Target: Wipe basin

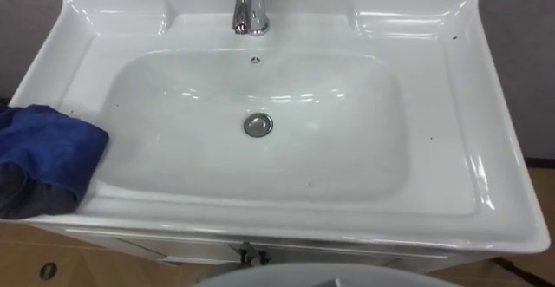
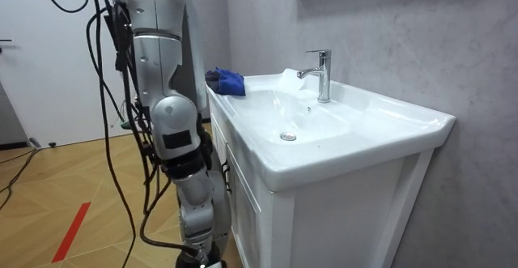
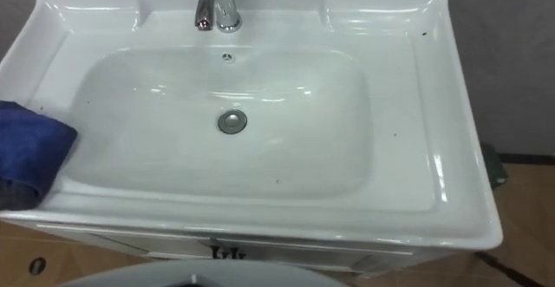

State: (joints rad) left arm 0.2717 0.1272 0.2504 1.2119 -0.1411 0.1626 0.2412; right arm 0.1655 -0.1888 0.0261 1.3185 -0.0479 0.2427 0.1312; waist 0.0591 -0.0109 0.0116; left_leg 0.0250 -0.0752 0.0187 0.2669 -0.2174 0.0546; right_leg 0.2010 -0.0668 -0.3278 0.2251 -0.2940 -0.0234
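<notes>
Looking down at the basin [image 1: 260, 179], I saw its white bowl glossy and bare, with the round metal drain [image 1: 257, 124] at the middle and the small overflow hole [image 1: 255, 60] on the back wall below the tap [image 1: 250, 5]. A few tiny dark specks [image 1: 308, 183] sat on the front slope of the bowl, and more dotted the right rim.

The blue cloth [image 1: 48, 153] lay bunched on the left rim, at the edge of the bowl and not down in it. A dark grey shape beneath its lower fold was, I judged, part of the cloth itself. My left hand was out of my eyes' view, so I could not tell whether it was open, but it was neither gripping the cloth nor resting under it.

By my reckoning the wiping had little to show for itself. With the cloth at the left edge, the bowl floor, the ring around the drain, the right-hand slope and the speckled right rim all looked as though they were waiting for a pass. The ledge around the tap's foot was left to do as well.

In the room view I stood close against the front of the white cabinet [image 2: 324, 211] that carried the basin, on a wooden floor [image 2: 65, 187], with a grey wall [image 2: 405, 33] behind the tap.
</notes>
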